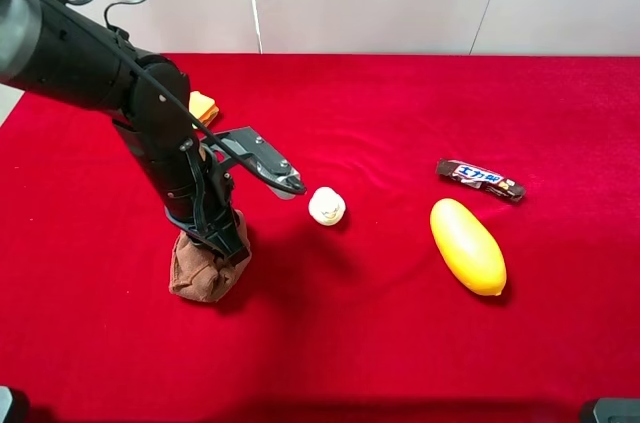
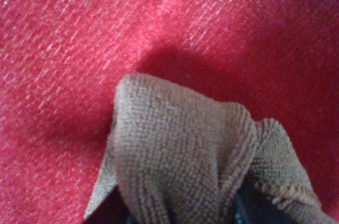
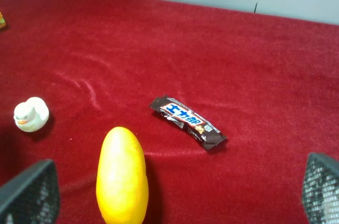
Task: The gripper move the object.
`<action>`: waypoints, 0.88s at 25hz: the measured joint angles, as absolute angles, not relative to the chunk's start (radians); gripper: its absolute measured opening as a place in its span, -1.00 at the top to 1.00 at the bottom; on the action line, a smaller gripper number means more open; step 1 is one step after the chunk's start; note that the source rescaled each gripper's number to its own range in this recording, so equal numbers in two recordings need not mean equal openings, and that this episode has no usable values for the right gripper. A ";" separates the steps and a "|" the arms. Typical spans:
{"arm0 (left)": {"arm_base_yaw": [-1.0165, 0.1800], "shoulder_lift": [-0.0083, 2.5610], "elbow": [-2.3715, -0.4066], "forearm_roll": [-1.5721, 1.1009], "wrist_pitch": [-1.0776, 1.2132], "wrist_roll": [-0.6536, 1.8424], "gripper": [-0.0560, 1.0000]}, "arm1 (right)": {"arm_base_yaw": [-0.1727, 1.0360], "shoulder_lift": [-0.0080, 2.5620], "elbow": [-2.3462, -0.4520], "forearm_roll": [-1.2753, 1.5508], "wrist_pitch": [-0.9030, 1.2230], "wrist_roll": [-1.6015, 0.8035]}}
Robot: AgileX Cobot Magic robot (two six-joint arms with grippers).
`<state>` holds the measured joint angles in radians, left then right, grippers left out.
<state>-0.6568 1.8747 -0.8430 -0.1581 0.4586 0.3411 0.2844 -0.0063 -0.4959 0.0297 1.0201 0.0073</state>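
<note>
The only print I can find is on the dark candy bar wrapper (image 3: 188,122), which lies on the counter (image 3: 238,49) ahead of my right gripper (image 3: 175,189). It has bold blue characters on a white band along its length. They are too small for me to read with certainty.

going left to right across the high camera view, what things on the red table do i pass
brown towel → white duck toy → yellow fruit
</note>
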 joint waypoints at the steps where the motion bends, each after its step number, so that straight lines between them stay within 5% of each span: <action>1: -0.657 1.875 -0.843 -0.158 0.459 0.341 0.87 | 0.284 -0.006 -0.496 0.030 1.020 0.007; 22: -0.657 1.875 -0.969 -0.118 0.719 0.275 0.88 | 0.284 -0.006 -0.496 0.030 1.020 0.007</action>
